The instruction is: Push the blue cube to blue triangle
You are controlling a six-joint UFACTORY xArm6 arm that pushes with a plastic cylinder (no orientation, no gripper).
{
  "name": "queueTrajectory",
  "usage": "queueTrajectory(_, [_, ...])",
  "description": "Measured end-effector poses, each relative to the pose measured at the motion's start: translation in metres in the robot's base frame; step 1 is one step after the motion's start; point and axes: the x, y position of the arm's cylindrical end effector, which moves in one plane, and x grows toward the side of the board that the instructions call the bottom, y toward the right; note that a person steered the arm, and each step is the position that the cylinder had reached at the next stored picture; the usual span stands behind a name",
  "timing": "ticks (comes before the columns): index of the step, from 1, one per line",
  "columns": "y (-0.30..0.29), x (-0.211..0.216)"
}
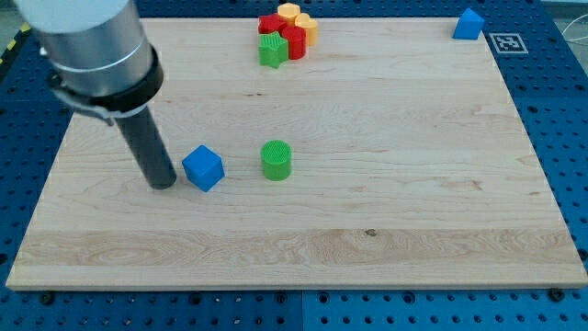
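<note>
The blue cube point(203, 167) lies on the wooden board point(367, 230) left of centre. The blue triangle point(469, 24) sits at the view's top right corner of the board, far from the cube. My tip point(163, 185) rests on the board just to the left of the blue cube, a small gap apart. The rod rises up and to the left to the grey arm body at the view's top left.
A green cylinder point(276, 159) stands just right of the blue cube. A cluster at the top centre holds a green star-like block point(272, 51), red blocks point(292, 40) and yellow blocks point(299, 16). A marker tag point(505, 42) lies beside the board's top right corner.
</note>
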Motion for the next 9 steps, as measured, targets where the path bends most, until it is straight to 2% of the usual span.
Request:
queueTrajectory(1, [0.012,-0.007])
queueTrajectory(3, [0.014,0.014])
queueTrajectory(5, [0.062,0.015])
queueTrajectory(9, [0.070,-0.055])
